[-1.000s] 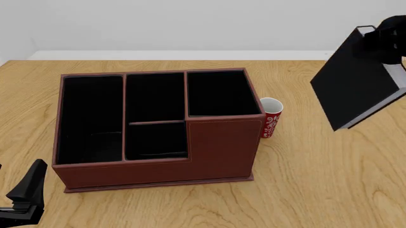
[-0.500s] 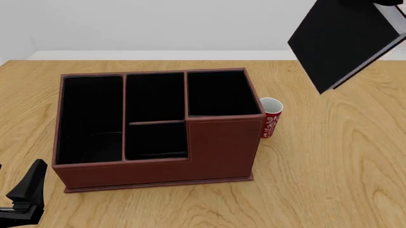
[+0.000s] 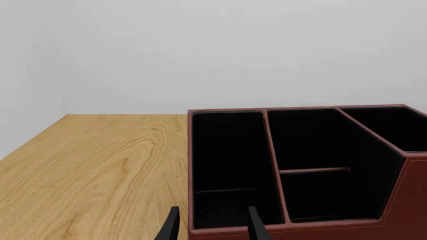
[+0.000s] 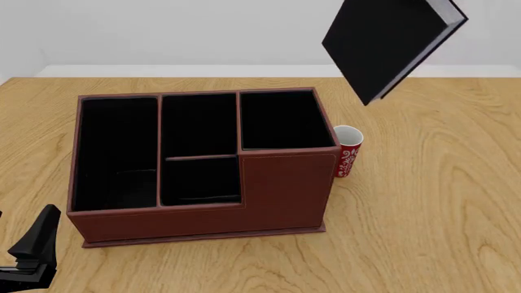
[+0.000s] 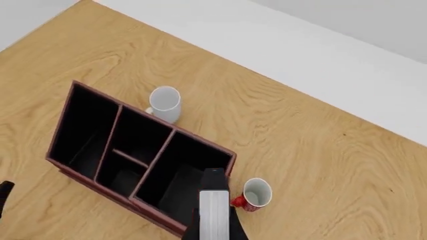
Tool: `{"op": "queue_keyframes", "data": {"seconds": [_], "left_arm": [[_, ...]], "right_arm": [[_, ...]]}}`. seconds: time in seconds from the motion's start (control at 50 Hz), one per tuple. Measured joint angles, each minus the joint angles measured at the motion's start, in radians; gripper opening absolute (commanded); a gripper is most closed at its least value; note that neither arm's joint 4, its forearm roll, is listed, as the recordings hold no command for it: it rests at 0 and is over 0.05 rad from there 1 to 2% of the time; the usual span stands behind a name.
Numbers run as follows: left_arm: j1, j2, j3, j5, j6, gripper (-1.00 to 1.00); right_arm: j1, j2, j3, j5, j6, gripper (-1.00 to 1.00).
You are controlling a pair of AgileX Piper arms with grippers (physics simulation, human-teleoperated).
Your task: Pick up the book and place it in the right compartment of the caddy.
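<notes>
One book (image 4: 389, 44) hanging tilted, high above table, up-right of caddy (image 4: 285, 189). Right gripper (image 5: 212, 227) pinching its page edge. Left gripper (image 3: 212, 227) idling, fingers parted. Risks: tilted corner catching right compartment (image 4: 281, 121) rim; swing clipping red cup (image 4: 348, 151).

I am working in a bare simulated test scene, not a real room. The wooden table (image 4: 440, 201) has a flat, repeated grain and nothing around it but a plain pale wall and a white floor. The few props sit alone on it: a leather-look caddy (image 4: 277, 195), a red-and-white cup (image 4: 348, 155) and a white cup (image 5: 164, 103) behind the caddy. Everything looks rendered, clean and shadowless.
</notes>
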Motion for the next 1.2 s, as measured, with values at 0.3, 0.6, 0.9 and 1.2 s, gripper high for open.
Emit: {"op": "queue_keyframes", "data": {"seconds": [0.3,0.6,0.9,1.2], "left_arm": [[0.000,0.000,0.000,0.000,0.000,1.00],[0.000,0.000,0.000,0.000,0.000,1.00],[0.000,0.000,0.000,0.000,0.000,1.00],[0.000,0.000,0.000,0.000,0.000,1.00]], "right_arm": [[0.055,0.063,-0.023,-0.035,0.015,-1.00],[0.095,0.103,-0.002,-0.085,0.031,-1.00],[0.119,0.130,0.041,-0.140,0.047,-1.00],[0.132,0.158,0.086,-0.191,0.056,-1.00]]}}
